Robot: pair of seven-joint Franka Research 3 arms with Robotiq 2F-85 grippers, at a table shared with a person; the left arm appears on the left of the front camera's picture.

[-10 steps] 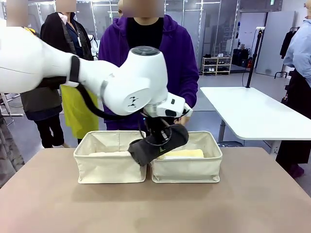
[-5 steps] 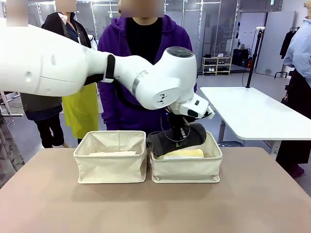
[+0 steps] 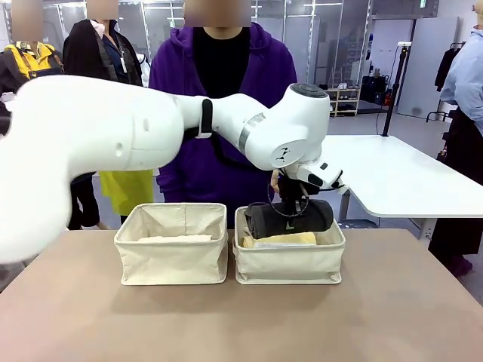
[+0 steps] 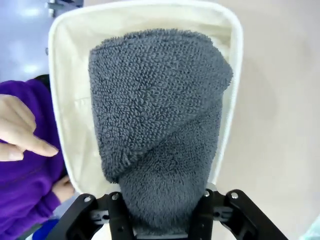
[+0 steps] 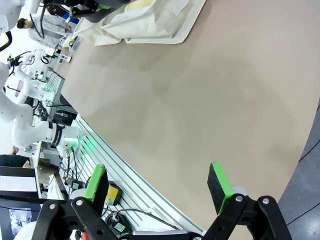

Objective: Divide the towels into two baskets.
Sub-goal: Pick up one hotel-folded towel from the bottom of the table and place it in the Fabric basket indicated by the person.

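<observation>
dark grey towel (image 3: 290,217) is hanging clamped in the left gripper (image 4: 165,220), jaws pinching its middle, roll lying level just above the right basket (image 3: 290,264) and over the pale yellow towel (image 3: 281,240), long axis running along the basket's long sides. right gripper (image 5: 157,185) is sitting wide open and empty, off the table's near edge (image 5: 165,165), well apart from both baskets. so i'm judging the release as a straight drop from the left arm.

The dark grey towel (image 4: 157,125) hides the left gripper's fingertips (image 4: 122,220).
</observation>
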